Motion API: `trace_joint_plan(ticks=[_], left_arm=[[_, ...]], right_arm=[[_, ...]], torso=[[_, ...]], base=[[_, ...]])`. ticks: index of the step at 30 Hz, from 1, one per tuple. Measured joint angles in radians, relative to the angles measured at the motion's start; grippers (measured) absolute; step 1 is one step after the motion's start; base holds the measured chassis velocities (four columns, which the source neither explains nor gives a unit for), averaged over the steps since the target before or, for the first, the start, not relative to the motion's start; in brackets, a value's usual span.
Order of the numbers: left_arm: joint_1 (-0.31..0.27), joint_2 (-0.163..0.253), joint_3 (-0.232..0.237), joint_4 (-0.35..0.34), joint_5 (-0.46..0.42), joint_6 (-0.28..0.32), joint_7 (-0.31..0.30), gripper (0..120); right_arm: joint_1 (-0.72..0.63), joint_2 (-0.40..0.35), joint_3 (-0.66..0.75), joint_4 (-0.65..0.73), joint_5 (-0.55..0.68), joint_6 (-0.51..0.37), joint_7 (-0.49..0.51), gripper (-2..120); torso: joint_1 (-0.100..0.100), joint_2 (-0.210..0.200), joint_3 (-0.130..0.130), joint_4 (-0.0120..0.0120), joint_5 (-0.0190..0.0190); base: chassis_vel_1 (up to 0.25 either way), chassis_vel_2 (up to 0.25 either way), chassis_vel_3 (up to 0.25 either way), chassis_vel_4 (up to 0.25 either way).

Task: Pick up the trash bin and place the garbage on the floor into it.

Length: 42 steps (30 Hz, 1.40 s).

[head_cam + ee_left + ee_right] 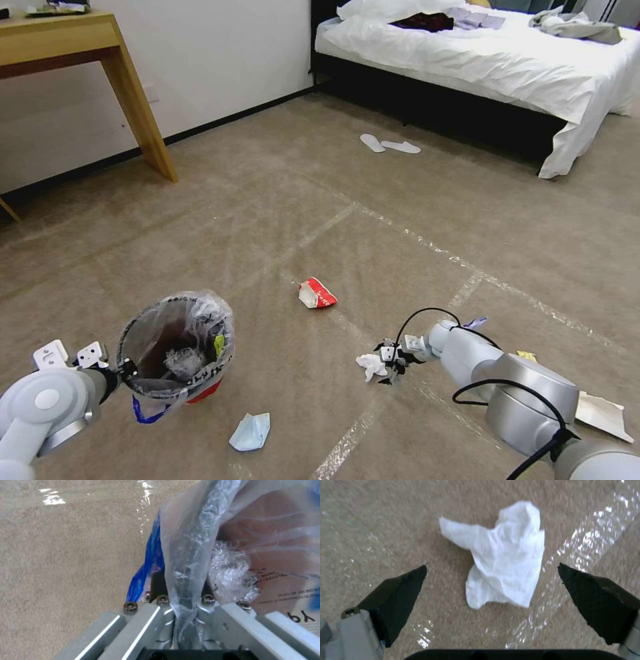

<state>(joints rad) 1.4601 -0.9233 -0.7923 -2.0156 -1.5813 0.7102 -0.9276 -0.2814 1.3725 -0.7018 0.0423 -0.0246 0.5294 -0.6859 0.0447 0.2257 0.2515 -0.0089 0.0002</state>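
Note:
My left gripper [127, 369] is shut on the rim of the small red trash bin [175, 347], which hangs tilted above the floor with its clear printed bag [233, 555] bunched between the fingers. Crumpled plastic lies inside the bin. My right gripper [390, 363] is open, low over a crumpled white tissue [371, 365] on the carpet; in the right wrist view the tissue [506, 555] lies between the two black fingertips [403, 590], untouched. More garbage lies around: a red-and-white carton [317, 293], a light-blue face mask [251, 431] and folded paper [603, 413].
A wooden desk leg [143, 107] stands at the back left by the wall. A bed [480, 53] fills the back right, with two white slippers [390, 144] before it. Clear tape lines [413, 240] cross the carpet.

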Motion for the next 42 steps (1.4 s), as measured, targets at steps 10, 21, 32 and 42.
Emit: trace_joint_plan(ticks=[10,21,32,42], left_arm=[[0.003,-0.011,-0.001,-0.003,0.011,0.000,0.008,1],[0.006,-0.006,-0.005,-0.001,0.016,-0.001,0.013,1],[0.003,-0.005,-0.001,0.000,0.027,-0.003,0.017,1],[-0.002,-0.004,0.005,-0.002,0.030,-0.007,0.018,1]], right_arm=[[-0.020,0.024,-0.016,-0.028,0.052,-0.047,0.057,100],[-0.022,0.028,-0.017,-0.049,0.071,-0.063,0.060,96],[-0.021,0.034,-0.018,-0.048,0.101,-0.063,0.024,61],[-0.030,0.030,-0.015,-0.045,0.110,-0.050,0.027,37]], torso=[[0.000,0.000,0.000,0.0000,0.0000],[0.000,0.000,0.000,0.0000,0.0000],[0.000,0.000,0.000,0.0000,0.0000],[0.000,0.000,0.000,0.0000,0.0000]], base=[[0.000,0.000,0.000,0.000],[0.000,0.000,0.000,0.000],[0.000,0.000,0.000,0.000],[0.000,0.000,0.000,0.000]])
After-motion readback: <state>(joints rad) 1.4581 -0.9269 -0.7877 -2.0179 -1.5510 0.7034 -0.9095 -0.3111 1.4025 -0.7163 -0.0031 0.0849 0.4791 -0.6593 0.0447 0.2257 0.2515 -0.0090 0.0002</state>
